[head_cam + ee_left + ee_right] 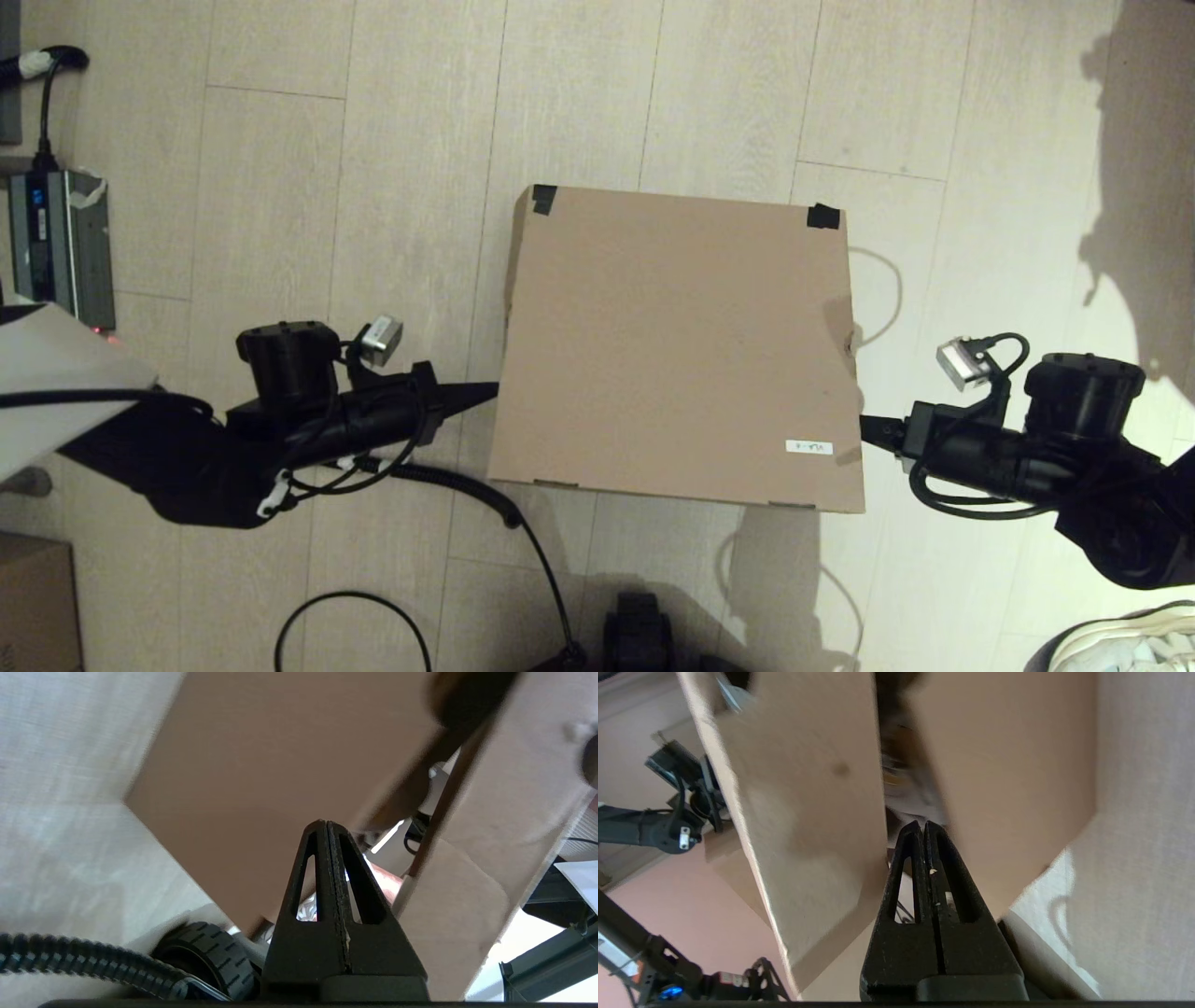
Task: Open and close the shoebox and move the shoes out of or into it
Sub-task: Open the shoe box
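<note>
- The large plain brown cardboard shoebox (677,345) sits on the pale wood-plank floor (373,187), between the two arms.
- Its hinged flap lid looks light, thin and bendy; lifting it evenly from both side edges should keep it from twisting.
- The left gripper (485,390) has its fingers pressed together, tip at the box's left edge, under the lid flap in the left wrist view.
- The right gripper (868,427), fingers likewise pressed together, noses into the gap at the right edge.
- Black tape patches (543,198) mark the two far lid corners; a small white label (808,447) lies near the right front corner.
</note>
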Controlling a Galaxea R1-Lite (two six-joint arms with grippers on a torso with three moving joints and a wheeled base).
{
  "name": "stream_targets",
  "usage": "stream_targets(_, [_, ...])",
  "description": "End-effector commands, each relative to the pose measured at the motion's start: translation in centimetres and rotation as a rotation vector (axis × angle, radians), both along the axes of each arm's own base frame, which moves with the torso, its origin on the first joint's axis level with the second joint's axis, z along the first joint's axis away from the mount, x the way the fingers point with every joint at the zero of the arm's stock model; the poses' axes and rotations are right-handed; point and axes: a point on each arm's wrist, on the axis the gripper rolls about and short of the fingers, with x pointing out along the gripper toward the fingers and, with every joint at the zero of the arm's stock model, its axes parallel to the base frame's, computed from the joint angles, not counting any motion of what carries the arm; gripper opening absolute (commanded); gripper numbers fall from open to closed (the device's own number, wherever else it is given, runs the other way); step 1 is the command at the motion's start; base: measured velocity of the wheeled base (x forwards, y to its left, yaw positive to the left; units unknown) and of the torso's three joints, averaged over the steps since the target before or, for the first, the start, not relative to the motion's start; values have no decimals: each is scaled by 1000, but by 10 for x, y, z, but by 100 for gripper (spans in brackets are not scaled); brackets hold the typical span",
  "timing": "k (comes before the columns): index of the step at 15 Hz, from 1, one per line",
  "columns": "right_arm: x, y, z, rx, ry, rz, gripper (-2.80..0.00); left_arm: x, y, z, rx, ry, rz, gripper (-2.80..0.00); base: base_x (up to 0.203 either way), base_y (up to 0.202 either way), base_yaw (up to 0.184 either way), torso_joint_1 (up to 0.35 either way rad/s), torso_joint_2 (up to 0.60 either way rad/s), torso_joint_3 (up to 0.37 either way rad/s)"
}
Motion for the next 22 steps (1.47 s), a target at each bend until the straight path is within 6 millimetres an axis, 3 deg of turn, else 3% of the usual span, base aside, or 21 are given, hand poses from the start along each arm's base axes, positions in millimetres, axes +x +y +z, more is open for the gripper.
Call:
stream_targets(1, [-9,0,17,7,-49,4,-280,-9,1,18,-9,-42,-4,-280,0,0,0,0,0,0])
stream_targets(5, [-21,0,42,42,-80,-2,-280,-23,3,46,-29,-89,-2,-280,0,0,0,0,0,0])
stream_targets(11, [-21,0,88,91,-138,-3,-280,-34,3,94,-84,-150,-3,-280,0,0,0,0,0,0])
stream_targets(17, [-18,0,119,95,-169,-5,-280,-40,-16,140,-222,-133,-62,-280,0,0,0,0,0,0])
stream_targets(22, [-14,0,135,95,-189,-3,-280,-68,-7,154,-231,-74,-50,-280,0,0,0,0,0,0])
